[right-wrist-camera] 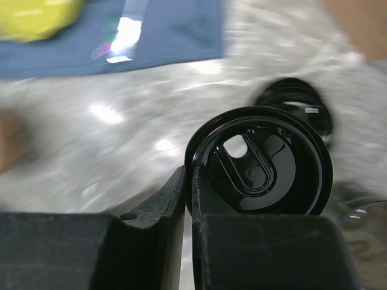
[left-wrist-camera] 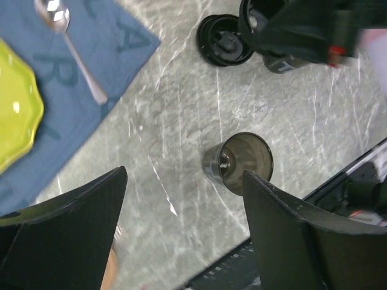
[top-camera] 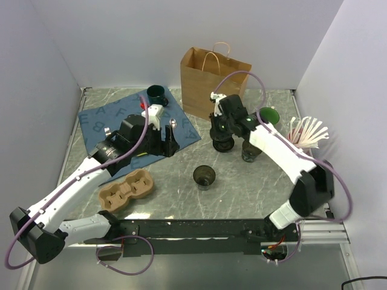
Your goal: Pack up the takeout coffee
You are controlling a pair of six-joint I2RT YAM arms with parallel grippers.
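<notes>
Though hidden overhead, right wrist shows lid (right-wrist-camera: pixel 272 175) pinched.

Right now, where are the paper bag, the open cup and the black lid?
paper bag (top-camera: pixel 199 84), top view, on its brown front side.
open cup (left-wrist-camera: pixel 245 160), left wrist view, inside its round mouth.
black lid (right-wrist-camera: pixel 266 163), right wrist view, on its shiny middle.

Robot lab cell: plain white walls (top-camera: pixel 151 36) box in marble-look tabletop (top-camera: pixel 242 193) w/ black mounting rail (top-camera: pixel 199 228) at near edge.
</notes>
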